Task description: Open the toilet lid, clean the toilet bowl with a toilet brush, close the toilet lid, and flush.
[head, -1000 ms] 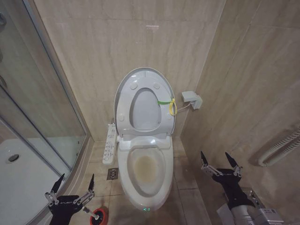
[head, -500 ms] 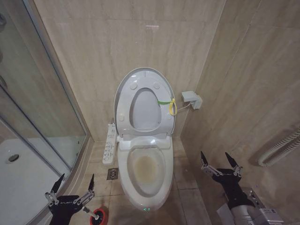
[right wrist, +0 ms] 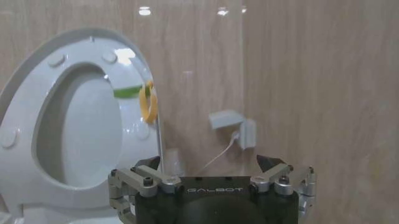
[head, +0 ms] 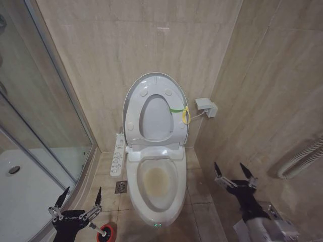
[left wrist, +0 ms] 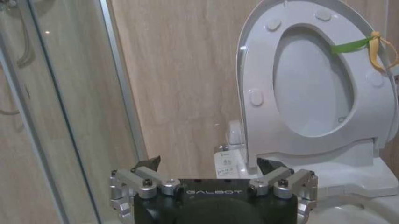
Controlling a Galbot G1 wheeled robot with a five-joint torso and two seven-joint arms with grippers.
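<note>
Head view: left gripper and right gripper hover spread wide, empty, flanking the toilet bowl

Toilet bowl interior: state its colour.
The toilet bowl is white with a yellowish-brown stained inside, best seen in the head view.

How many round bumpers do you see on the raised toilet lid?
4 bumpers on the toilet lid: upper left, upper right, lower left, lower right. None seem hidden.

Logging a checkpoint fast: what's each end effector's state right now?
Left end effector: open, holding nothing.
Right end effector: open, holding nothing.
</note>
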